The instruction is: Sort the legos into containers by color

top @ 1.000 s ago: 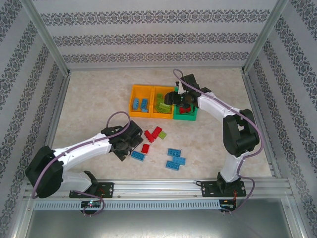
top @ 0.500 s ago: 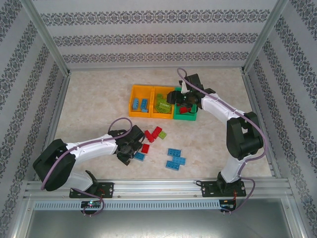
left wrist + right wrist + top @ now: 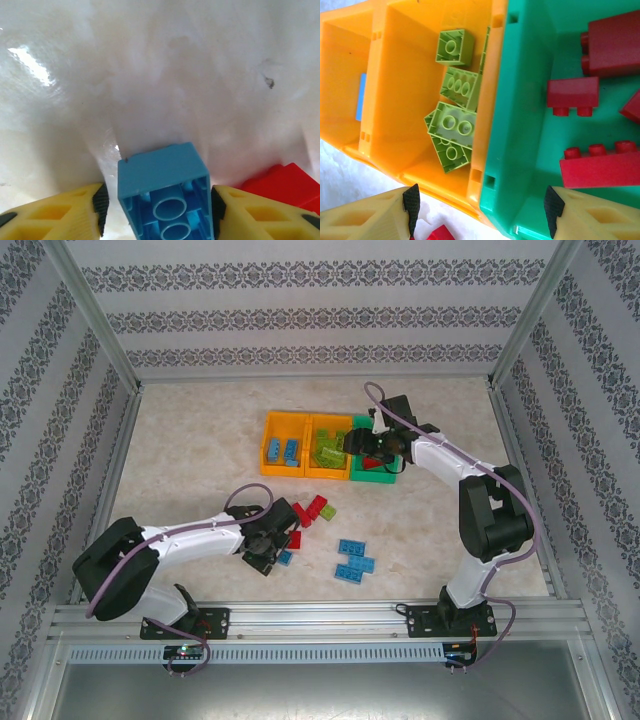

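Observation:
A sky blue lego (image 3: 162, 175) lies underside up on the table between the fingers of my left gripper (image 3: 160, 212). The right pad touches it and a thin gap shows at the left pad. From above, that gripper (image 3: 270, 548) is low over the blue brick (image 3: 285, 558). My right gripper (image 3: 482, 210) hangs open and holds nothing, above the wall shared by the middle orange container (image 3: 410, 75) and the green container (image 3: 520, 100). Lime legos (image 3: 452, 122) lie in the orange one, red legos (image 3: 572, 95) in the green one.
The left orange bin (image 3: 282, 452) holds blue bricks. Loose red bricks (image 3: 310, 510), a lime one (image 3: 328, 512) and a cluster of blue ones (image 3: 352, 560) lie on the table in front of the bins. A red brick (image 3: 285, 185) sits just right of my left fingers.
My left gripper has dropped toward the table and narrowed around the blue brick. My right gripper has drifted slightly right over the bins, still open.

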Action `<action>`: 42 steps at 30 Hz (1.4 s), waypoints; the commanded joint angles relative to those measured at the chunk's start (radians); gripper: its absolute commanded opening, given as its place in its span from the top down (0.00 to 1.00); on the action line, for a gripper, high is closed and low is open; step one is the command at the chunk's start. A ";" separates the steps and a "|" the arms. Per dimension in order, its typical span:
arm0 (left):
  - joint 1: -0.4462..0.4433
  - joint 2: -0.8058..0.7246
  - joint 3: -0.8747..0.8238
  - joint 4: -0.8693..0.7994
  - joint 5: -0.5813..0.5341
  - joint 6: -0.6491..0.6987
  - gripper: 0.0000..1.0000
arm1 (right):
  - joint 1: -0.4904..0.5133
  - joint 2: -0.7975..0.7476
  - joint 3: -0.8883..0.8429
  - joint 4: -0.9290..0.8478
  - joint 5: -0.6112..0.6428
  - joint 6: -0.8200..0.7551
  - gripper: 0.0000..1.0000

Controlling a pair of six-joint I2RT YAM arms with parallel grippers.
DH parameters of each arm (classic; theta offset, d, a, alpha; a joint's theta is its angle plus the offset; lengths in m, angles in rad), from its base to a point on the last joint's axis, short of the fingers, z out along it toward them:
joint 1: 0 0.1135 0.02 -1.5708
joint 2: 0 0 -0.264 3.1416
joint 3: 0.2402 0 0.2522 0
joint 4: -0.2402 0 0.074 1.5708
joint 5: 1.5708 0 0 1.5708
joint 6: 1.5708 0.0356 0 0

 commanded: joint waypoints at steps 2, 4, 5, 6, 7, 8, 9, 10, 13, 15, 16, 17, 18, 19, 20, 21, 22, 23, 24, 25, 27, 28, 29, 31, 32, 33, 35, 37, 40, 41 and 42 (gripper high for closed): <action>-0.015 0.014 -0.036 0.025 -0.069 -0.055 0.50 | -0.019 -0.045 -0.023 0.021 -0.026 -0.004 0.31; -0.015 0.010 -0.055 0.046 -0.092 -0.072 0.56 | -0.021 -0.053 -0.029 0.021 -0.026 -0.007 0.31; -0.014 0.008 -0.066 0.053 -0.100 -0.078 0.58 | -0.021 -0.056 -0.031 0.020 -0.025 -0.008 0.31; -0.015 0.003 -0.073 0.055 -0.109 -0.079 0.60 | -0.021 -0.062 -0.033 0.018 -0.023 -0.012 0.31; -0.015 -0.002 -0.078 0.052 -0.124 -0.079 0.60 | -0.022 -0.068 -0.037 0.016 -0.018 -0.016 0.31; -0.015 -0.010 -0.080 0.044 -0.138 -0.080 0.61 | -0.021 -0.074 -0.041 0.016 -0.014 -0.020 0.31; -0.015 -0.021 -0.085 0.039 -0.157 -0.083 0.62 | -0.020 -0.079 -0.044 0.014 -0.011 -0.026 0.31; -0.013 -0.039 -0.092 0.035 -0.183 -0.085 0.63 | -0.022 -0.088 -0.049 0.012 -0.010 -0.035 0.31; -0.006 -0.089 -0.093 0.000 -0.262 -0.062 0.65 | -0.018 -0.115 -0.071 0.006 -0.001 -0.071 0.31; 0.006 -0.128 -0.091 -0.012 -0.296 -0.029 0.66 | -0.015 -0.134 -0.092 0.002 -0.002 -0.099 0.31; 0.014 -0.149 -0.092 -0.016 -0.313 -0.009 0.67 | -0.014 -0.144 -0.103 -0.002 -0.006 -0.113 0.31; 0.020 -0.164 -0.090 -0.018 -0.327 0.010 0.67 | -0.012 -0.154 -0.115 -0.007 -0.008 -0.123 0.31; 0.032 -0.183 -0.087 -0.019 -0.340 0.033 0.68 | -0.011 -0.167 -0.129 -0.008 -0.009 -0.134 0.31; 0.046 -0.198 -0.082 -0.016 -0.351 0.067 0.68 | -0.008 -0.180 -0.144 -0.009 -0.010 -0.141 0.31; 0.061 -0.209 -0.074 -0.005 -0.355 0.102 0.68 | -0.005 -0.192 -0.157 -0.008 -0.010 -0.146 0.31; 0.082 -0.215 -0.062 0.010 -0.355 0.151 0.68 | -0.001 -0.204 -0.172 -0.009 -0.013 -0.151 0.31; 0.105 -0.218 -0.043 0.022 -0.351 0.206 0.68 | 0.005 -0.218 -0.187 -0.008 -0.011 -0.156 0.31; 0.125 -0.216 -0.022 0.031 -0.348 0.258 0.68 | 0.010 -0.229 -0.200 -0.009 -0.009 -0.161 0.31; 0.151 -0.209 0.005 0.041 -0.342 0.323 0.67 | 0.017 -0.239 -0.214 -0.014 -0.008 -0.169 0.31; 0.181 -0.198 0.034 0.054 -0.331 0.391 0.67 | 0.026 -0.250 -0.227 -0.018 -0.007 -0.178 0.31; 0.245 -0.166 0.096 0.080 -0.295 0.529 0.67 | 0.040 -0.273 -0.255 -0.027 -0.004 -0.194 0.31; 0.275 -0.142 0.140 0.092 -0.273 0.605 0.67 | 0.047 -0.288 -0.274 -0.031 0.001 -0.199 0.31; 0.301 -0.116 0.175 0.105 -0.245 0.677 0.66 | 0.052 -0.301 -0.291 -0.033 0.006 -0.202 0.31; 0.349 -0.044 0.280 0.107 -0.185 0.822 0.66 | 0.069 -0.336 -0.332 -0.039 0.013 -0.210 0.31; 0.365 -0.008 0.330 0.101 -0.160 0.887 0.67 | 0.079 -0.352 -0.349 -0.042 0.016 -0.214 0.31; 0.378 0.038 0.394 0.081 -0.143 0.952 0.67 | 0.088 -0.369 -0.367 -0.050 0.022 -0.220 0.31; 0.388 0.133 0.521 0.035 -0.120 1.080 0.67 | 0.117 -0.398 -0.393 -0.080 0.045 -0.230 0.31; 0.390 0.215 0.643 -0.003 -0.106 1.169 0.67 | 0.143 -0.414 -0.405 -0.119 0.070 -0.216 0.31; 0.400 0.333 0.769 -0.038 -0.113 1.253 0.67 | 0.177 -0.432 -0.426 -0.152 0.103 -0.133 0.32; 0.407 0.374 0.810 -0.053 -0.113 1.274 0.67 | 0.192 -0.439 -0.431 -0.161 0.110 -0.095 0.32; 0.413 0.406 0.845 -0.067 -0.108 1.294 0.67 | 0.207 -0.443 -0.434 -0.168 0.119 -0.064 0.32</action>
